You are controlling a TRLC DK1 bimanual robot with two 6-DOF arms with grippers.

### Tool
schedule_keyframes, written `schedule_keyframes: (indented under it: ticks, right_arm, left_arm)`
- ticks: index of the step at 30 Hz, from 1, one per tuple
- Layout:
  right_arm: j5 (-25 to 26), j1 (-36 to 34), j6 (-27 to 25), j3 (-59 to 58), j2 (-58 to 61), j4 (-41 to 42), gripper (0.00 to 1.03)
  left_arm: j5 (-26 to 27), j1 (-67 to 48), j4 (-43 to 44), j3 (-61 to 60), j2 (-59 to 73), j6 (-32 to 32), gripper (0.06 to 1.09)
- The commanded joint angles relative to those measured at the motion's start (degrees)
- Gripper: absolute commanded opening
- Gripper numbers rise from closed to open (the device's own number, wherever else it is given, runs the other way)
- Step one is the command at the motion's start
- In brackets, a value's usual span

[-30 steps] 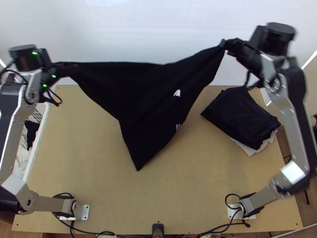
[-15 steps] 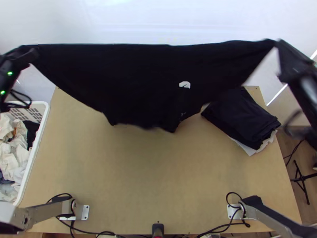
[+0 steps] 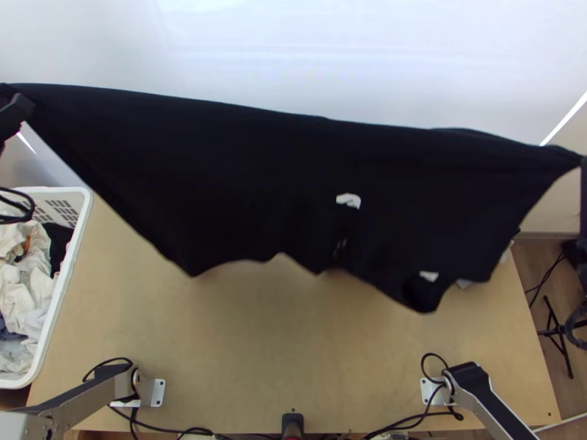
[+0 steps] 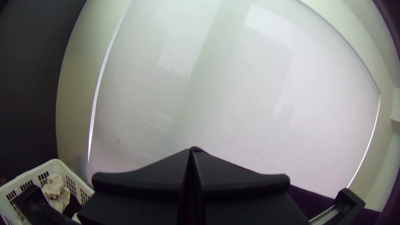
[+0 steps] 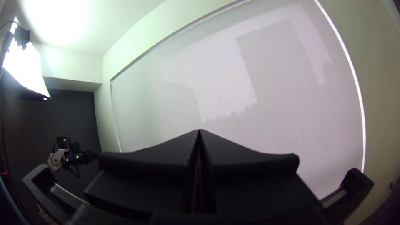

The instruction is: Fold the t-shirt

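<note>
The black t-shirt (image 3: 293,176) hangs spread wide above the table in the top view, its upper edge stretched between the two grippers and its lower edge wavy. At the left edge, my left gripper (image 3: 16,110) holds one upper corner; in the left wrist view the left gripper (image 4: 191,151) has its fingers closed together, with dark cloth (image 4: 312,201) to the right of them. My right gripper (image 3: 583,165) is at the right edge on the opposite corner, lower in the picture. Seen in the right wrist view, the right gripper (image 5: 199,131) has its fingertips meeting.
A white laundry basket (image 3: 82,220) with crumpled clothes stands at the table's left side. The shirt largely covers a folded dark pile with a white layer (image 3: 464,283) at the right of the table (image 3: 293,352). A pale screen (image 3: 352,44) rises behind the table.
Both grippers have moved outward, stretching the shirt from a drooping shape to a wide spread. Over the last half second the right side came down the picture and the shirt now hides most of the pile.
</note>
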Motion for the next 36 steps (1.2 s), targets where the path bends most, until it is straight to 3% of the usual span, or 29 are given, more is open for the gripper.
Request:
schedule_keyframes:
  ticks: [1,11,36]
  right_arm:
    - [-0.2,-0.1,-1.6,-1.6,-4.1,0.2,0.03]
    - [0.3,-0.1,-1.6,0.7,-6.0,4.9,0.03]
    - [0.0,-0.7,0.9,15.3,-12.4,-3.2,0.03]
  left_arm:
    - [0.3,0.4,2.4,-0.3,-3.6,-3.4,0.09]
    - [3.5,-0.2,10.7,-0.7,-9.9,-7.3,0.09]
    - [4.9,-0.7,5.0,-3.3,-28.3,-9.8,0.09]
